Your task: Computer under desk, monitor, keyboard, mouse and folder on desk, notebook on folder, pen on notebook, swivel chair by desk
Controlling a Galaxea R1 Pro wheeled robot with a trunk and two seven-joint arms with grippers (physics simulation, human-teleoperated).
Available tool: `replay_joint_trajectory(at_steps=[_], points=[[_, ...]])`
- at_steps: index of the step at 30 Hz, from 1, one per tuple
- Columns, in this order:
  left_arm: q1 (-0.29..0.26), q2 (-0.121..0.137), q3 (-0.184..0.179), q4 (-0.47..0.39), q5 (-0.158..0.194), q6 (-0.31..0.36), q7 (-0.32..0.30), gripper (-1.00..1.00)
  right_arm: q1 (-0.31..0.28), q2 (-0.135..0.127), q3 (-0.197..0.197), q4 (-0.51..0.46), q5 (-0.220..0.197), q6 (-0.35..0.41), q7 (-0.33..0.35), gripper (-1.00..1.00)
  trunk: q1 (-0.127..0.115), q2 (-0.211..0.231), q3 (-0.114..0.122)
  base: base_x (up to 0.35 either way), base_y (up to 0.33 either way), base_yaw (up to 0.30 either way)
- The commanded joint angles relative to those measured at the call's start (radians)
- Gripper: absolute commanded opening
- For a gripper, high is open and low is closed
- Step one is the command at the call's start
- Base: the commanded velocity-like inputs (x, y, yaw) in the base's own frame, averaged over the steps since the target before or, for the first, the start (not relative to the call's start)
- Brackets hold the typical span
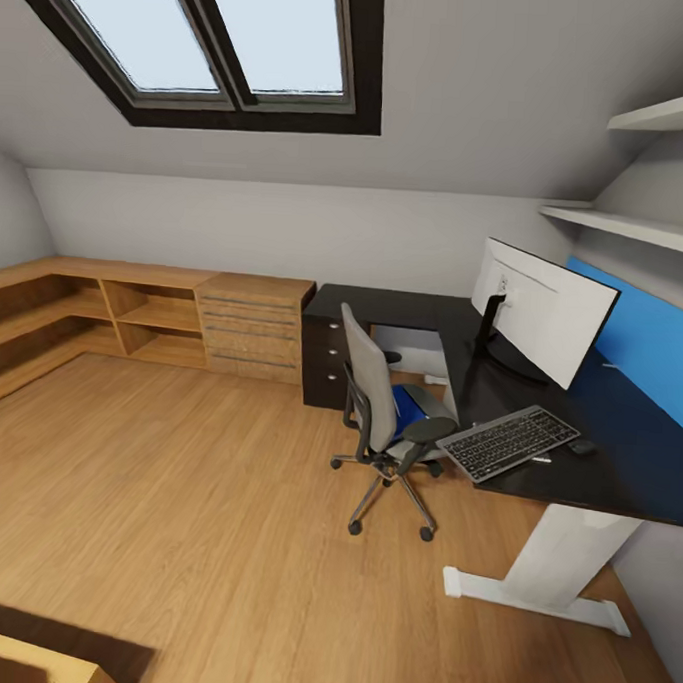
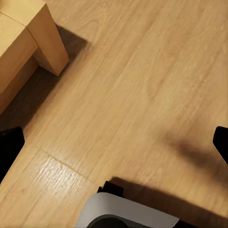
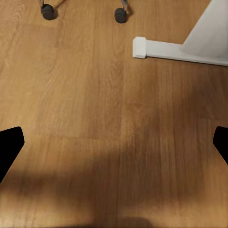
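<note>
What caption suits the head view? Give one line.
Attic bedroom: folder on chair; monitor and keyboard on desk.

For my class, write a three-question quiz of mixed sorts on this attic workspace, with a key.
1. True or false: the keyboard lies on the floor.
2. Where is the folder? A) on the swivel chair seat B) on the desk C) on the wooden shelves
3. Fill in: the monitor stands on the ____.

Key: 1 false, it lies on the desk in front of the monitor; 2 A; 3 desk.
</note>
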Motion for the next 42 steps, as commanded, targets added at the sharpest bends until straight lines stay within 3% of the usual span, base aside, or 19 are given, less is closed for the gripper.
replay_joint_trajectory(at_steps=[1, 11, 29, 42], points=[[0.000, -0.002, -0.001, 0.000, 0.002, -0.002, 0.000, 1.00, -0.001, 0.000, 0.000, 0.000, 0.003, -0.003, -0.006, 1.00, 0.004, -0.008, -0.004, 0.000, 0.000, 0.033], [0.000, -0.012, -0.002, -0.001, 0.002, 0.007, 0.001, 1.00, -0.001, 0.000, -0.001, -0.001, 0.001, -0.005, -0.007, 1.00, 0.042, -0.078, -0.036, 0.000, 0.000, 0.008], [0.000, -0.012, -0.001, 0.000, 0.004, 0.011, 0.004, 1.00, -0.001, -0.001, -0.002, 0.000, 0.001, -0.006, -0.008, 1.00, 0.111, -0.204, -0.089, 0.000, 0.000, -0.219], [0.000, -0.013, -0.002, 0.001, 0.002, 0.006, 0.001, 1.00, -0.001, -0.001, 0.000, 0.001, 0.006, -0.006, -0.005, 1.00, 0.161, -0.295, -0.129, 0.000, 0.000, -0.035]])
